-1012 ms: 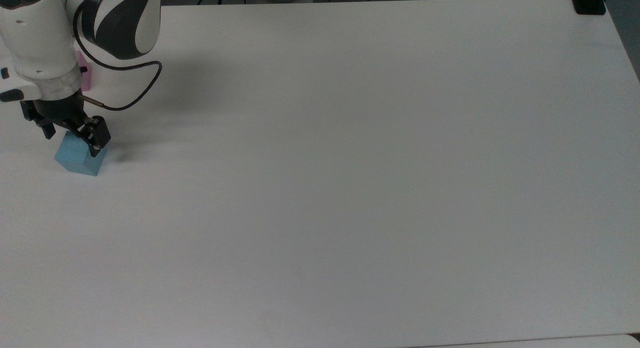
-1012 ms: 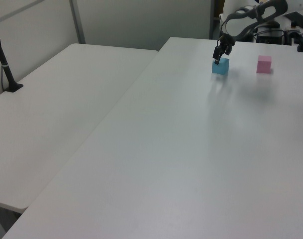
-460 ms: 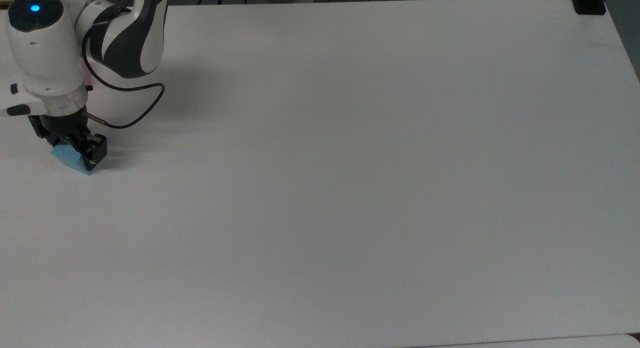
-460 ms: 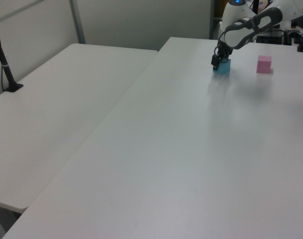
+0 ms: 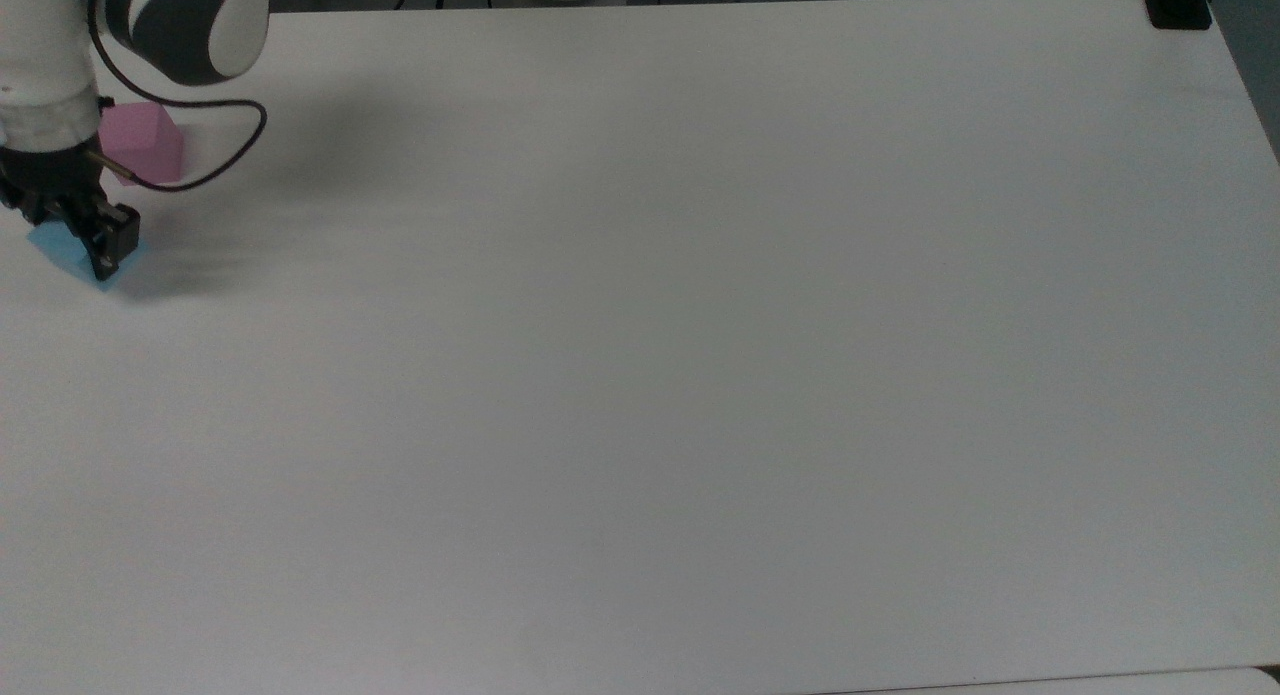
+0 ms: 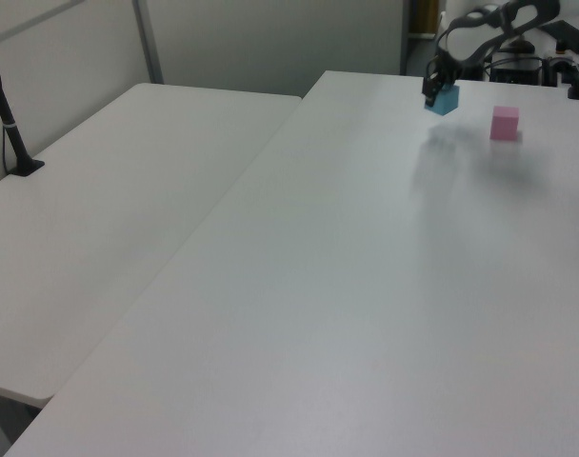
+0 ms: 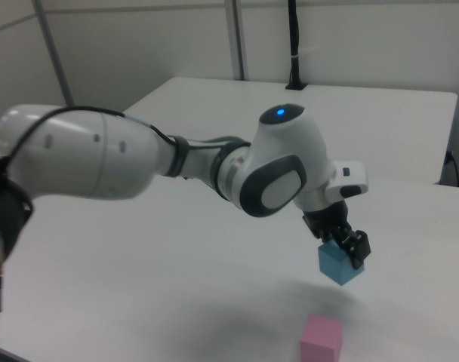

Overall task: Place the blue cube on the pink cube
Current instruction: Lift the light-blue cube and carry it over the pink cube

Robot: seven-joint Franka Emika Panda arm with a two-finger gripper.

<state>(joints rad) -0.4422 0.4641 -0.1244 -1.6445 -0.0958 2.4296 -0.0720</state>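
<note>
My hand (image 7: 344, 249) grips the blue cube (image 7: 338, 265) above the desk (image 7: 124, 271); I should carry it level over the pink cube (image 7: 322, 338), then lower slowly.

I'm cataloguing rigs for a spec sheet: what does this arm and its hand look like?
The arm has glossy white rounded shells with dark grey joint panels. A blue light glows on the wrist. The hand is small and black. A thin black cable loops beside the wrist.
</note>
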